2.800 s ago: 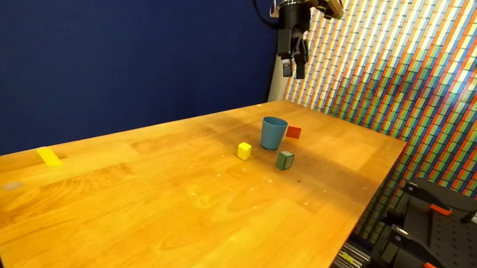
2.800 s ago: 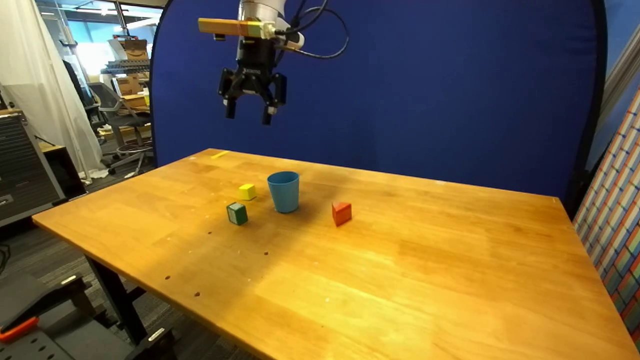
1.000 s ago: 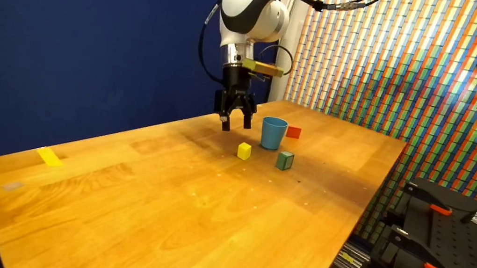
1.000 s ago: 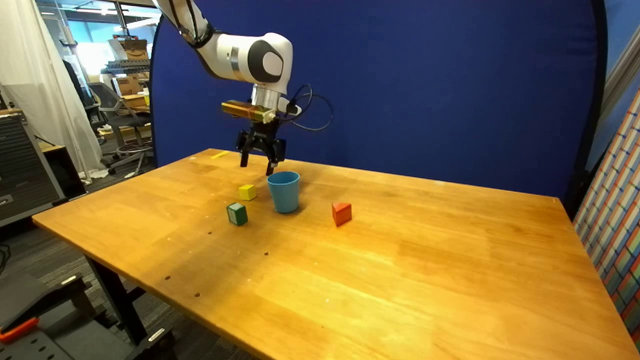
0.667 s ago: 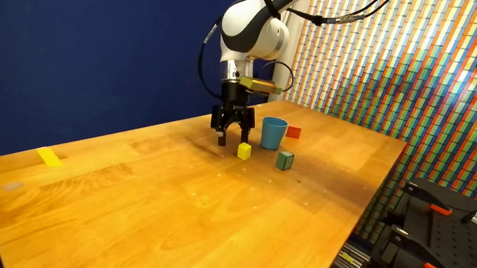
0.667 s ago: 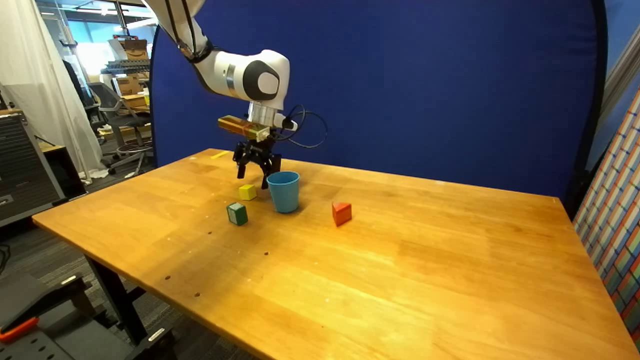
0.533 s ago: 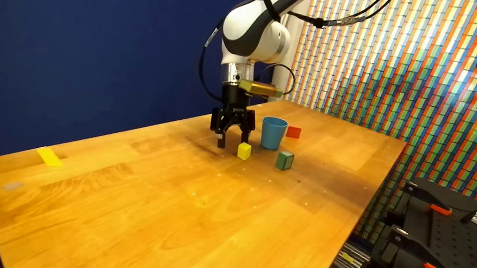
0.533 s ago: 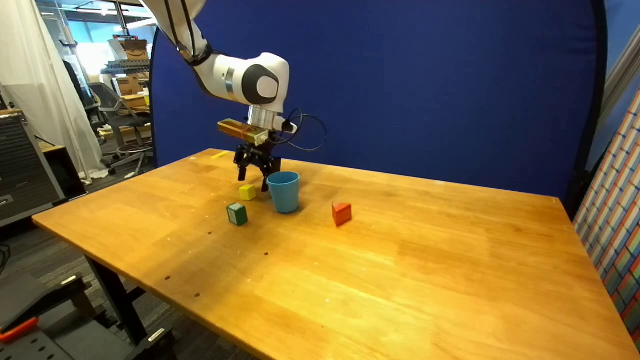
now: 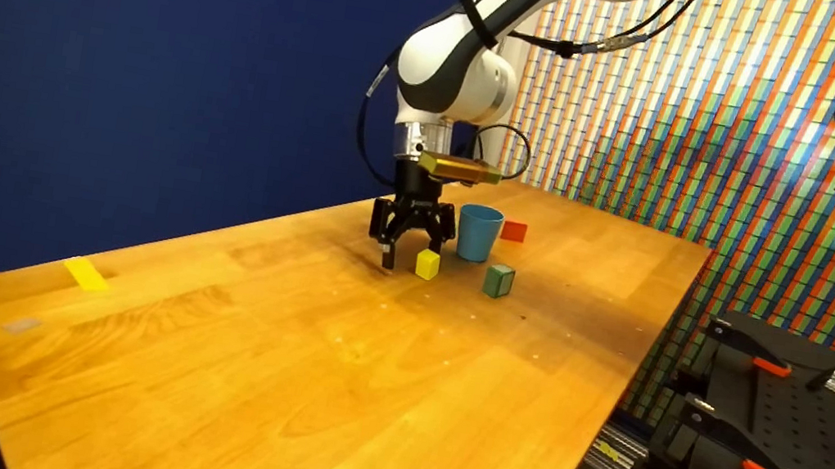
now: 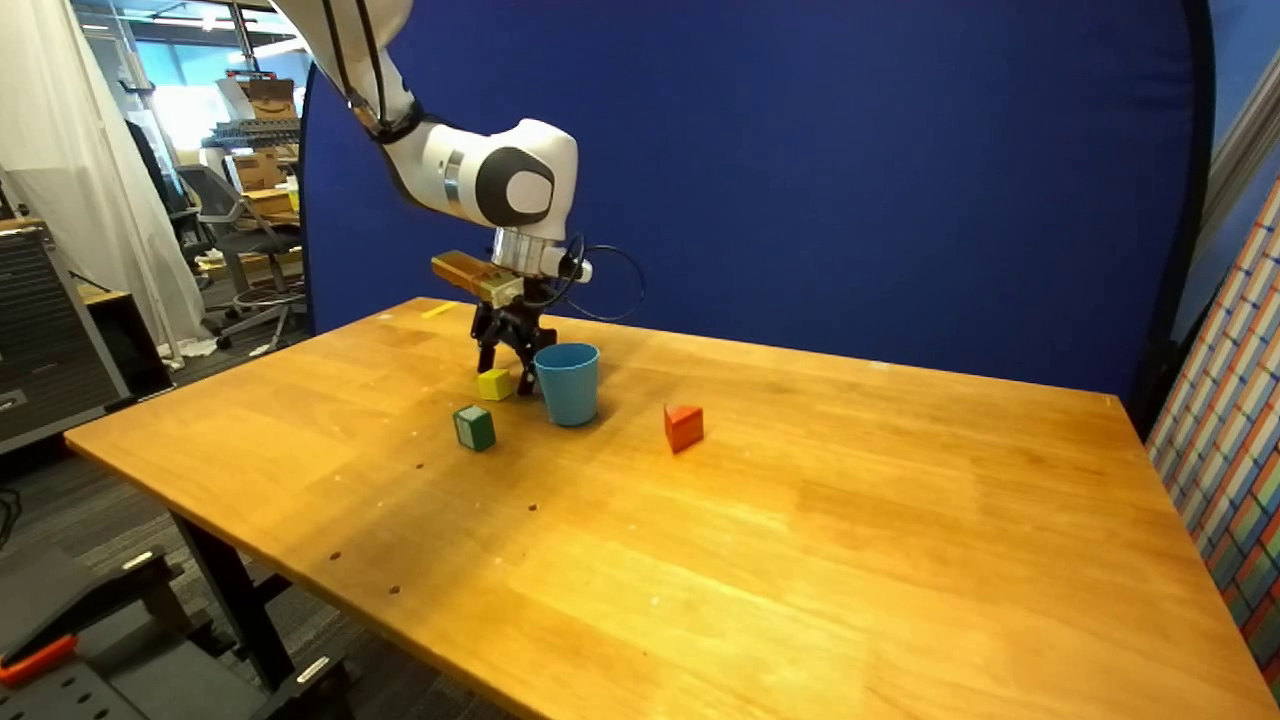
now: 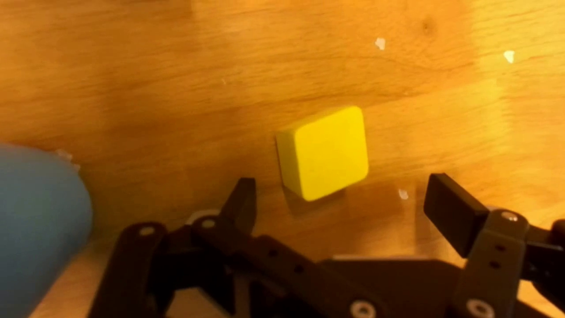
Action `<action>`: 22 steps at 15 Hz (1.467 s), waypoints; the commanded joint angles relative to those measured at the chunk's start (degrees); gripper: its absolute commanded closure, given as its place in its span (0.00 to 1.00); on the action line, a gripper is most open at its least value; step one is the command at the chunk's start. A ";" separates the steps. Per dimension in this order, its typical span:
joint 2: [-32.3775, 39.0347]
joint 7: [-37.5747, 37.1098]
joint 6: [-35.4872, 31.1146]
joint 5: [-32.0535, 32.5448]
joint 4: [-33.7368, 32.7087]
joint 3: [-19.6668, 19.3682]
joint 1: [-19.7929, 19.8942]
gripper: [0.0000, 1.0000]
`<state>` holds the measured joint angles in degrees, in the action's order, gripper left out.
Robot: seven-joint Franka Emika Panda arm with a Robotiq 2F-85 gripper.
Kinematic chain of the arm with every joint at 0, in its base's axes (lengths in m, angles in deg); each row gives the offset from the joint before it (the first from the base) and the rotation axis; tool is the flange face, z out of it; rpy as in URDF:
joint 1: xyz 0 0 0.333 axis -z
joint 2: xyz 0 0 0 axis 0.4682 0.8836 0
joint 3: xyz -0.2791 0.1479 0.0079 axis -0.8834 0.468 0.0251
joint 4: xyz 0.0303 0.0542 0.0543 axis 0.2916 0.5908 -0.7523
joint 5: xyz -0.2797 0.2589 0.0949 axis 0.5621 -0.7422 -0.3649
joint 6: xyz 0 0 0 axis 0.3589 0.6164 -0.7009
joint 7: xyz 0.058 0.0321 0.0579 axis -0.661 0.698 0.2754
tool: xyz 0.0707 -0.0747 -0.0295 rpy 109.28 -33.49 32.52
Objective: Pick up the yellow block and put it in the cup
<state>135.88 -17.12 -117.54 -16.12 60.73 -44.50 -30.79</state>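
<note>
1. Desk (image 10: 850, 560): a long, honey-brown wooden top. Its near part runs out of frame in both exterior views; the wrist view shows only a patch of it.

2. Robot arm (image 9: 427, 58): white with black bands, bent down over the desk. Its upper length is cut off at the top in both exterior views.

3. Hand (image 11: 340, 196): black, pointing downward, its 2 fingers (image 11: 452, 216) spread wide. In an exterior view the yellow block (image 9: 427, 265) covers the tip of 1 finger. The lower edge of the wrist view crops the linkage. Whether the tips touch the desk, I cannot tell.

4. Cup (image 10: 568, 390): plain blue, upright, just beside the hand. Its inside bottom is out of sight. In the wrist view it is a blurred blue curve, cut off at the left edge.

5. Green block (image 9: 497, 280): dark green, near the cup; pale patches on it are too small to make out.

6. Red block (image 10: 684, 428): orange-red, with the cup between it and the yellow block. Its exact shape is hard to judge.

7. The yellow block, smallest: a bright, plain cube with rounded corners, resting on the desk, apart from the cup. The wrist view shows it turned askew, 1 broad face lit and a narrow side darker, with a gap toward each finger.
</note>
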 commanded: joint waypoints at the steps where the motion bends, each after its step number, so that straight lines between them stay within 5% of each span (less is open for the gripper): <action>1: -3.11 -1.58 -3.05 -2.58 5.51 0.27 0.16 0.26; 9: -6.48 -2.37 -2.66 -6.84 9.72 0.63 1.15 0.87; 10: -6.85 -2.54 -2.30 -7.16 9.85 0.45 1.21 0.82; 22: -17.38 -6.95 -0.36 -7.61 12.21 -2.15 2.61 0.83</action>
<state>122.61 -21.58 -118.22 -22.26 70.22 -45.45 -28.48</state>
